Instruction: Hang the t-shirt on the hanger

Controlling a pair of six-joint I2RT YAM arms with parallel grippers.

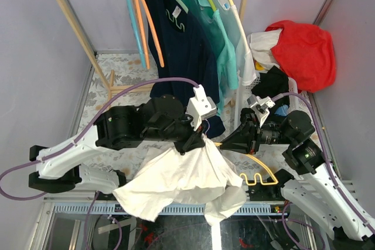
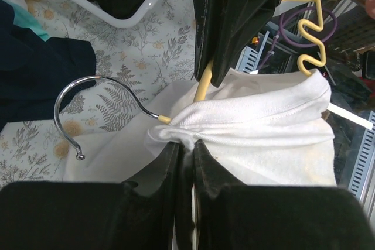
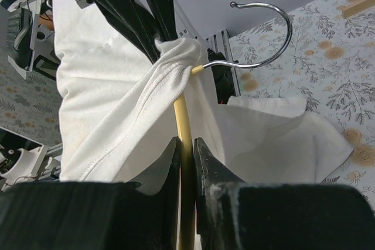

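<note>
The white t-shirt (image 1: 181,180) hangs bunched between the two arms above the table's near edge. My left gripper (image 2: 186,144) is shut on its collar fabric (image 2: 176,134), right beside the neck of the hanger. The pale yellow hanger (image 1: 258,171) sticks out to the right of the shirt, its wavy end (image 2: 309,39) bare. Its metal hook (image 2: 88,106) juts out past the collar. My right gripper (image 3: 187,142) is shut on the hanger's yellow bar (image 3: 183,121), with the t-shirt (image 3: 111,98) draped over the bar's far end near the hook (image 3: 263,39).
A wooden clothes rack (image 1: 76,21) stands at the back with orange and blue hangers (image 1: 140,16), a navy shirt (image 1: 181,51) and mint shirts (image 1: 225,39). A red cloth (image 1: 304,51) lies behind a white basket (image 1: 304,109) at the right. The floral table cover (image 1: 123,74) lies beneath.
</note>
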